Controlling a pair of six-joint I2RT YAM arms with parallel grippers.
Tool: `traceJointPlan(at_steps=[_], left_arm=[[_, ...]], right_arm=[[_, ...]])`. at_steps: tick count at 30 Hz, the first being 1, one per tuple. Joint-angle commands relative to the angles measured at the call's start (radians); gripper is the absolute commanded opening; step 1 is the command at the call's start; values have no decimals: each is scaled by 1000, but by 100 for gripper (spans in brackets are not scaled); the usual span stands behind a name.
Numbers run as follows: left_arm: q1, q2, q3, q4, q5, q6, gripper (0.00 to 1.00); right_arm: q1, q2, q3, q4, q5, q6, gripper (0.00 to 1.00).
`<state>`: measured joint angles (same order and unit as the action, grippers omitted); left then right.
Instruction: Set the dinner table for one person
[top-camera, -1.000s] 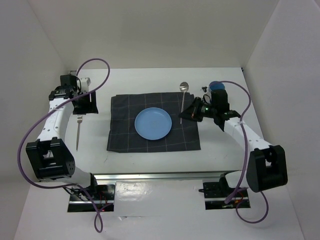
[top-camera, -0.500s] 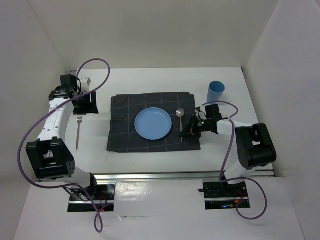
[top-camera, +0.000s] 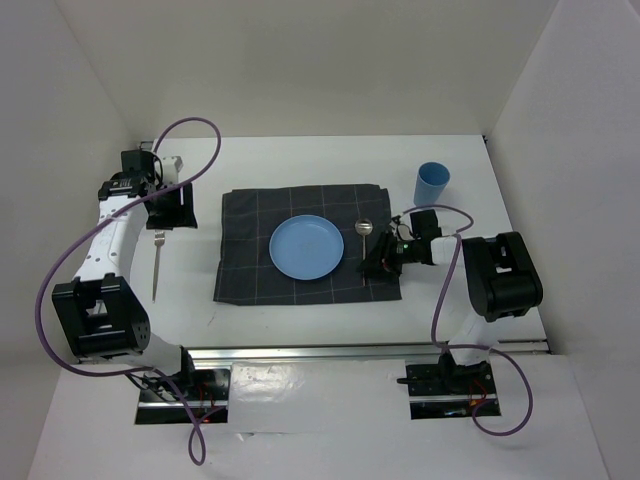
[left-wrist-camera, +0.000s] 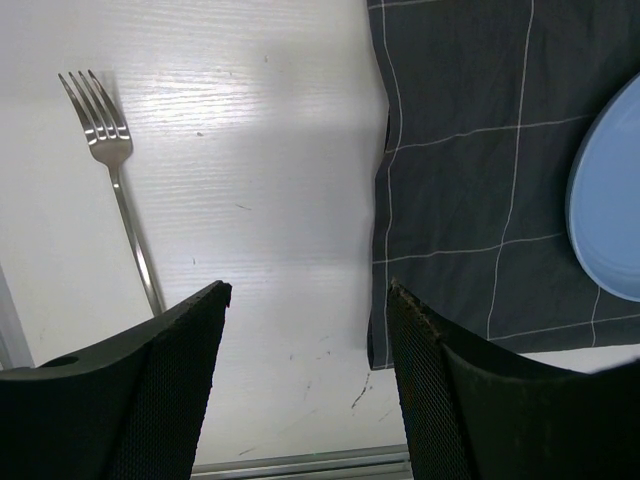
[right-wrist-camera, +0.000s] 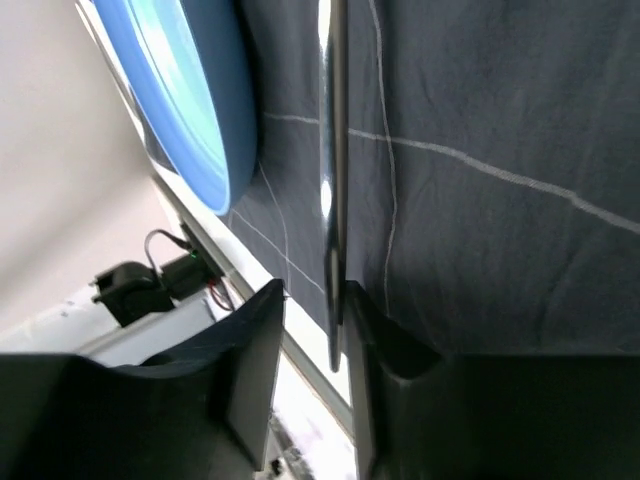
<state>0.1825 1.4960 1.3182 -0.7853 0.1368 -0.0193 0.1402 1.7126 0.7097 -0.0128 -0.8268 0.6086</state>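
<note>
Right gripper (top-camera: 377, 263) opening around spoon (top-camera: 364, 243) just right of the plate; left gripper (left-wrist-camera: 305, 330) released near left edge.

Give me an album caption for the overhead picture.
Right fingers set a spoon beside the plate; fork waits left.

- No readable text, labels, brands, numbers or signs anywhere in the three views.
</note>
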Motion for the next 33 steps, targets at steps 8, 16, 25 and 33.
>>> traceJointPlan(at_steps=[8, 16, 25, 33], left_arm=[[5, 7, 23, 1, 29, 32, 72], [5, 26, 24, -8, 29, 32, 72], [5, 69, 3, -20, -133, 107, 84], [5, 188, -79, 47, -353, 156, 99]], right_arm=[[-10, -48, 17, -10, 93, -15, 42], [1, -102, 57, -96, 153, -32, 48], [44, -194, 151, -363, 426, -13, 55], [116, -441, 158, -429, 580, 49, 100]])
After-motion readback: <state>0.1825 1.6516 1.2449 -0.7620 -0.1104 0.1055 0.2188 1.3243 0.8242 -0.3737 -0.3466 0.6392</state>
